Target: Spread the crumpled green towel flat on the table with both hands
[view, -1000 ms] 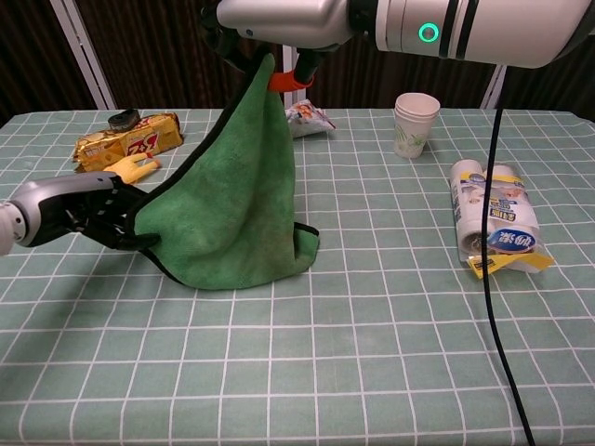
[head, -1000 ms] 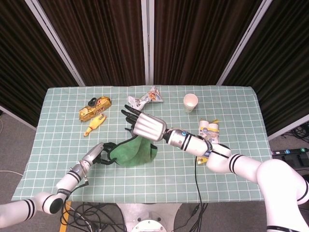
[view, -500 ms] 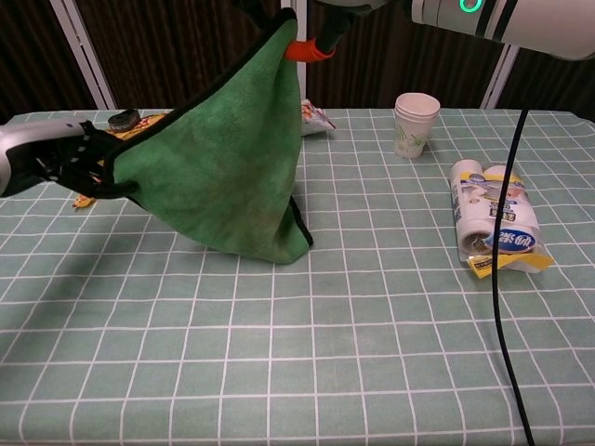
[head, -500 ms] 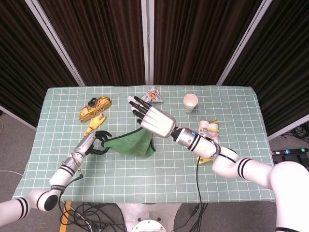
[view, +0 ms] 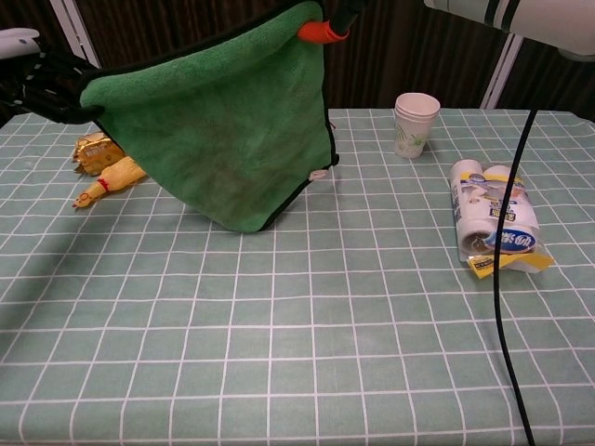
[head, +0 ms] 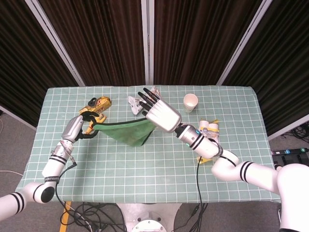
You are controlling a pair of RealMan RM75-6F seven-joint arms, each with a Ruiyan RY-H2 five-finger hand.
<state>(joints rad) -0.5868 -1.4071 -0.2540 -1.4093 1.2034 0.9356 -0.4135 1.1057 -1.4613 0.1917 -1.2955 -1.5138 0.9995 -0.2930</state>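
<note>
You hold the green towel [view: 218,121] up in the air, in the upper left and centre of the chest view, stretched between your two hands. Its top edge, which is the long axis, runs nearly level from left to right, and the cloth hangs down to a rounded point that aims at the table [view: 307,325]; whether that point touches the table, I cannot tell.

Your left hand [head: 76,127] grips the left corner with its fingers closed around the black hem. Your right hand [head: 161,115] holds the right corner underneath, while the other fingers are spread wide above it.

The table has a pale green cloth with a white grid. Behind it hang dark curtains [head: 101,38] with light poles.

At the right of the chest view lies a pack of white rolls with a blue label; I cannot read its writing.
</note>
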